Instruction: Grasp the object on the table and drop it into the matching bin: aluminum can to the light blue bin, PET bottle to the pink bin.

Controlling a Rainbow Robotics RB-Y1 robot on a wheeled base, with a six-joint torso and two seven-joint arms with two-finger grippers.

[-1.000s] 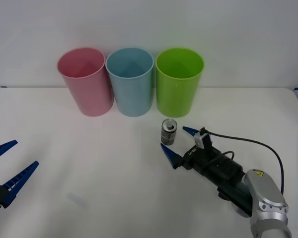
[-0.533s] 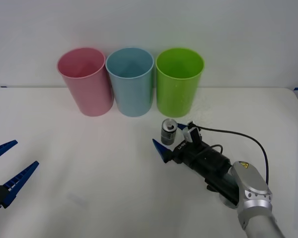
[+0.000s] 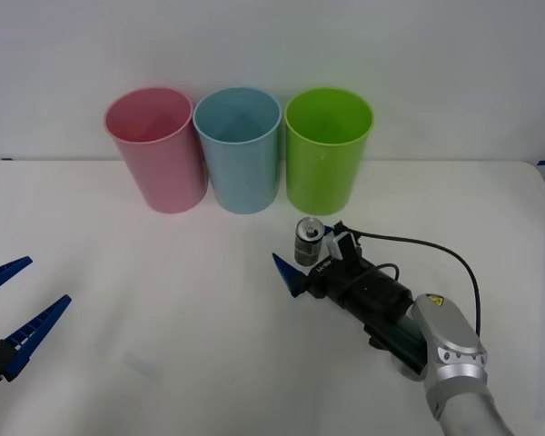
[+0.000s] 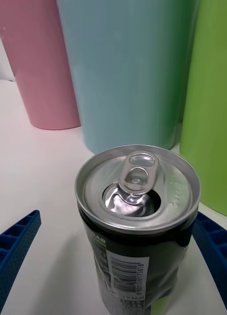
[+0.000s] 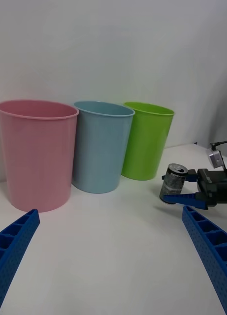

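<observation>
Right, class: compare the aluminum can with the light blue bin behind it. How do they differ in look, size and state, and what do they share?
The aluminum can is dark grey and silver metal; the light blue bin is plain light blue plastic. The can is far shorter than the bin. The can has a lid with a pull tab, its mouth opened; the bin is fully open-topped. The can sits between the open right end effector's fingers; nothing touches the bin. Both stand upright on the table.

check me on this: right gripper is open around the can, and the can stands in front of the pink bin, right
Not quite. The right gripper is open around the can, but the can stands upright on the table in front of the lime green bin, near its gap with the light blue bin, not the pink bin. The front view shows it. The left gripper waits open at the table's near left.
</observation>
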